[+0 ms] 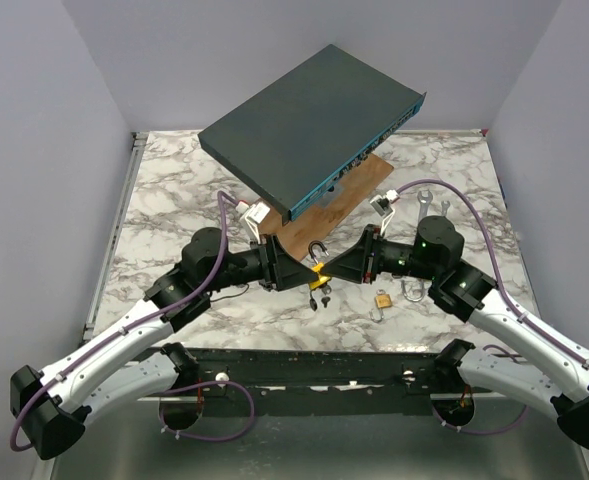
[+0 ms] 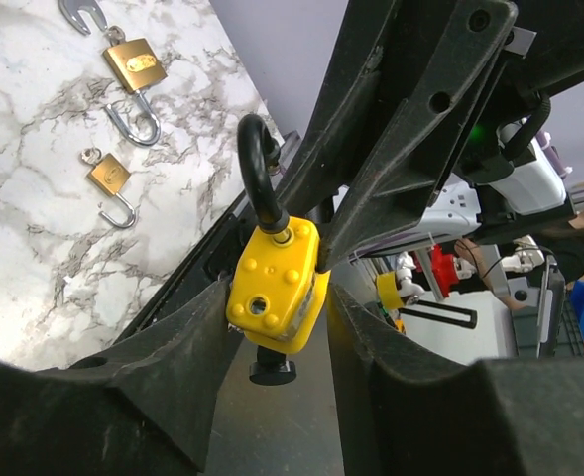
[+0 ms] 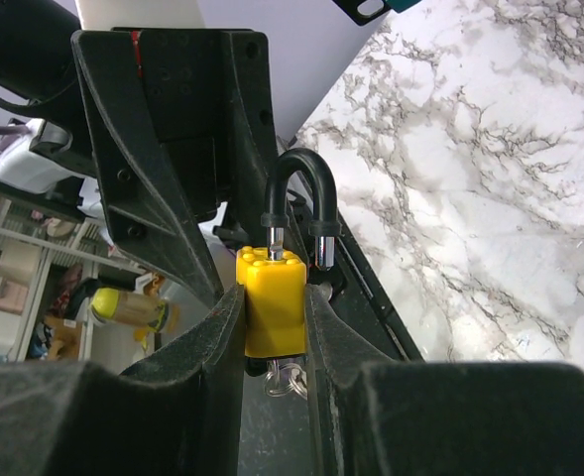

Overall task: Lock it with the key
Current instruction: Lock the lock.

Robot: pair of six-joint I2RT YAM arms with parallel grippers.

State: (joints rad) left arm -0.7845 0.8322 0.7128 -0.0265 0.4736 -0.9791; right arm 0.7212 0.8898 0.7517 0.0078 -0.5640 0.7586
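Centre-frame above the marble table (image 1: 174, 180), a yellow padlock with black shackle (image 3: 272, 302) sits clamped between the jaws of the right gripper (image 3: 272, 299); the left gripper (image 2: 277, 327) has its jaws flanking the padlock, and I cannot tell whether they grip it.

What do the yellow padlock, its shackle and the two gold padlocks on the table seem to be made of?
The yellow padlock looks like matte plastic, judging by its moulded studs. Its shackle has a black sleeve, probably rubber or plastic, over shiny metal that shows at the free end. The upper gold padlock and the lower gold padlock have glossy bodies, likely brass, with bright, steel-looking loops.
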